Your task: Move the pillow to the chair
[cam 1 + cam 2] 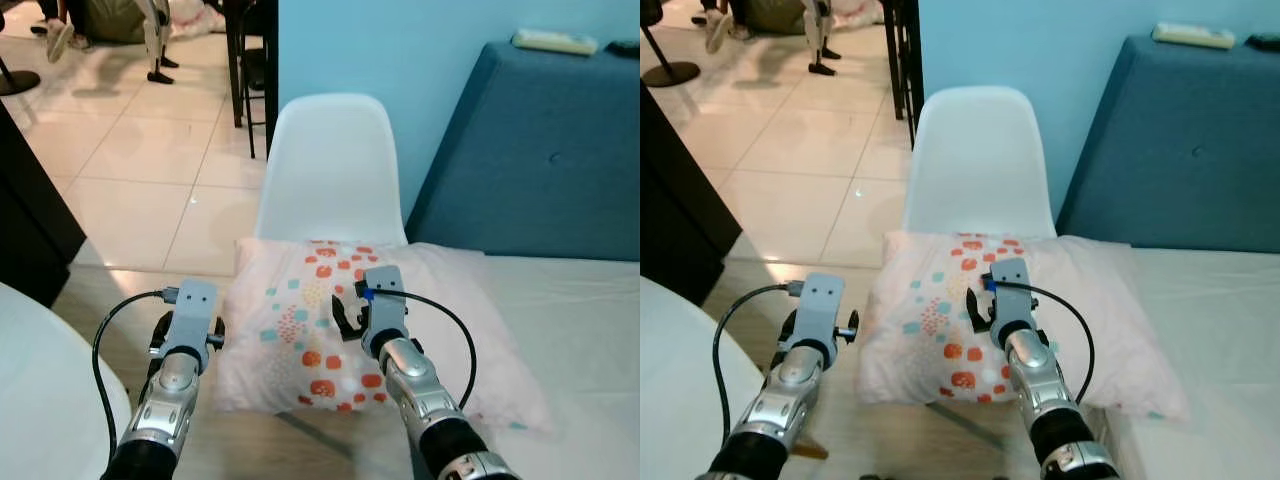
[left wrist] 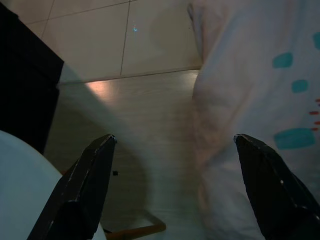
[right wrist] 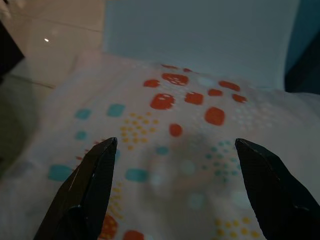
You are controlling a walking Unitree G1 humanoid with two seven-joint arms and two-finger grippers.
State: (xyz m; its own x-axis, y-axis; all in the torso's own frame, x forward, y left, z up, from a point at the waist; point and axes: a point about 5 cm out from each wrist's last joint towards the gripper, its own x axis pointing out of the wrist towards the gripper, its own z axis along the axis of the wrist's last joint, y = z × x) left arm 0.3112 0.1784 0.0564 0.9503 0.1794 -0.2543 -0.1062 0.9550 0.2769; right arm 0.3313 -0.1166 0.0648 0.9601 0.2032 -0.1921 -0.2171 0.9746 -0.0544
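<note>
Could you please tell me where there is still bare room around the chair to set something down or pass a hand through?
The pillow covers the white chair seat, so that is crowded. Bare tiled floor lies left of the chair, and pale bedding lies right of the pillow below the blue headboard. Both open hands, left and right, hold nothing.

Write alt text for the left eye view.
A pale pillow with red and teal spots lies on a white chair, partly overhanging a bed on the right. The right gripper hovers over the pillow, the left gripper beside its left edge, both open.
</note>
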